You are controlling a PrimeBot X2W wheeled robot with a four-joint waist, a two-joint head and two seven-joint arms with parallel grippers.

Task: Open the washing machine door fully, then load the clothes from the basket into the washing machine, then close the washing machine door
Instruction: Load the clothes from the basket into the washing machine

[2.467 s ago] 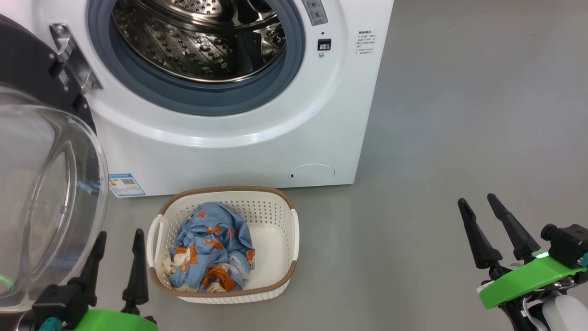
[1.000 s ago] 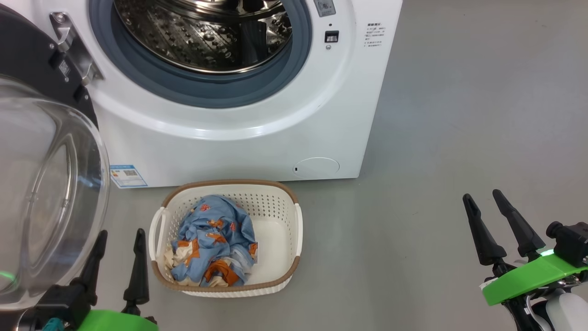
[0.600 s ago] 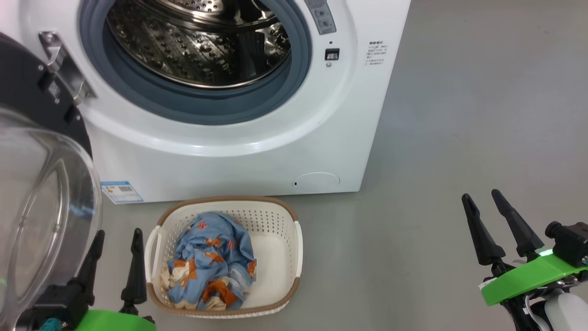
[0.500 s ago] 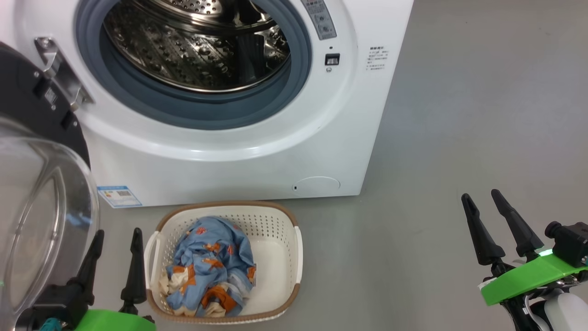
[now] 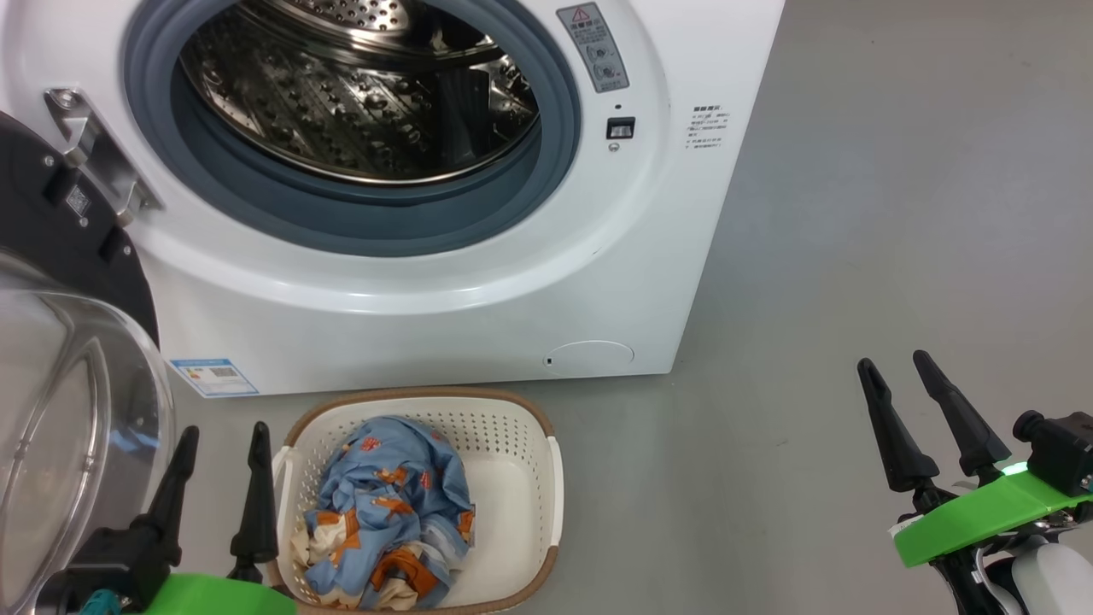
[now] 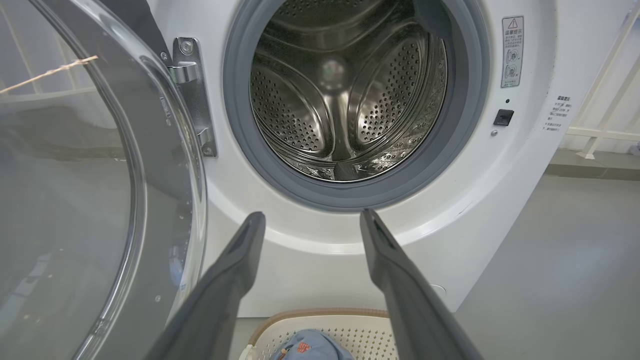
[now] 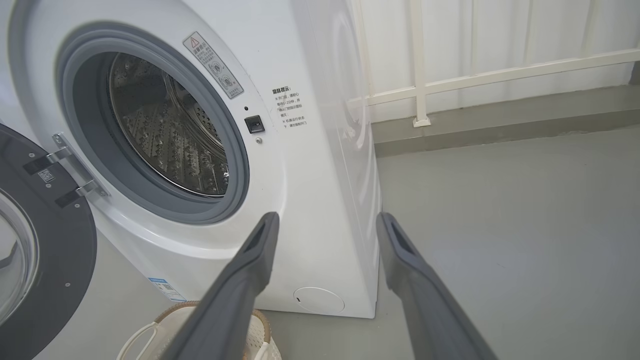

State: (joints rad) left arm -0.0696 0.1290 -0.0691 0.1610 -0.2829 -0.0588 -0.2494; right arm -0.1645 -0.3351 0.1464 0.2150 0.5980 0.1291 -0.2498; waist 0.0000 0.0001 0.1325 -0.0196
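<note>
Head view, your stock from near to far.

1. Your left gripper (image 5: 224, 430): two long dark fingers on a green mount, lower left. The jaws are spread wide with nothing between them. It sits between the door's glass and the basket's left end.
2. Your right gripper (image 5: 892, 360): same build, lower right, over the plain grey floor (image 5: 854, 213). The jaws are equally wide and hold nothing. It is well apart from the basket and the machine.
3. Small cream perforated plastic basket with a brown woven-look rim (image 5: 523, 412): stands on the floor just in front of the machine.
4. Crumpled light blue clothes with orange and cream patches (image 5: 384, 504): heaped in the basket's left half.
5. Large round washing machine door with a dark grey inner face (image 5: 60, 231): swung open at the left, its clear glass bowl bulging toward you.
6. Big white front-loading washing machine (image 5: 427, 316): a blue-grey rubber gasket (image 5: 359, 224) rings the exposed perforated steel drum (image 5: 359, 94).
7. Blue energy sticker (image 5: 213, 377) and round white flap (image 5: 589, 357): low on the machine's front.
</note>
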